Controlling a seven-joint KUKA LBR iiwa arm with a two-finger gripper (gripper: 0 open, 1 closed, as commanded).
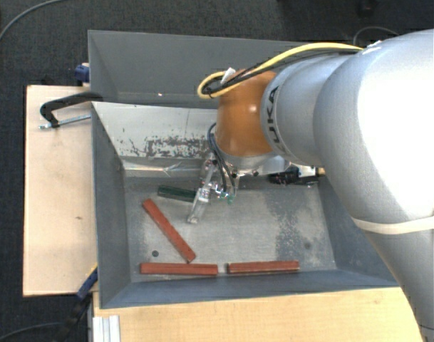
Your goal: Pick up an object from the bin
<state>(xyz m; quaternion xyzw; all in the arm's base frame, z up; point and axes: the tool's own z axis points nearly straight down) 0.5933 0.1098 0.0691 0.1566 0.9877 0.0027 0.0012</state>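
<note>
My gripper (197, 212) hangs low over the bin floor, left of the middle. Just to its left lies a dark green flat stick (174, 192), its right end reaching under or against the gripper; whether they touch I cannot tell. A red-brown stick (168, 231) lies slanted on the floor just below and left of the gripper, apart from it.
Two more red-brown sticks lie end to end along the front wall, one on the left (179, 268) and one on the right (264, 266). A small dark speck (155, 254) sits on the floor near the front left. The arm covers the bin's right back part.
</note>
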